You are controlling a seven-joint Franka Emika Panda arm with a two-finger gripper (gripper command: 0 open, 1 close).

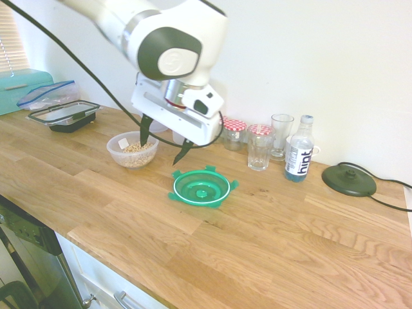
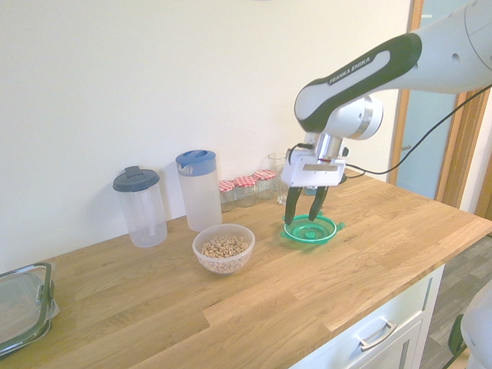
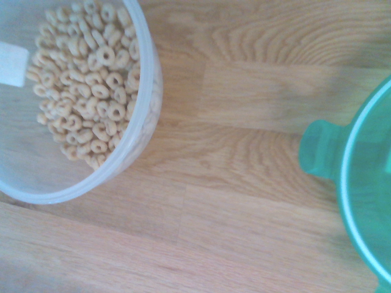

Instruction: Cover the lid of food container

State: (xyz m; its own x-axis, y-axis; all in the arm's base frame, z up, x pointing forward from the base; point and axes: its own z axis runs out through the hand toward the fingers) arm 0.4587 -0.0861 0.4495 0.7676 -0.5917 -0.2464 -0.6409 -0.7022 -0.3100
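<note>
The approach to the pick-up is in hand: nothing is held, and the tool [image 1: 163,141] hangs with its dark fingers spread wide above the wooden surface [image 1: 277,225], between the lid [image 1: 201,188] and the food container [image 1: 132,149]. The green lid, round with clip tabs, lies just beside the clear plastic bowl of cereal rings. A descent over the lid's rim is called for next.
</note>
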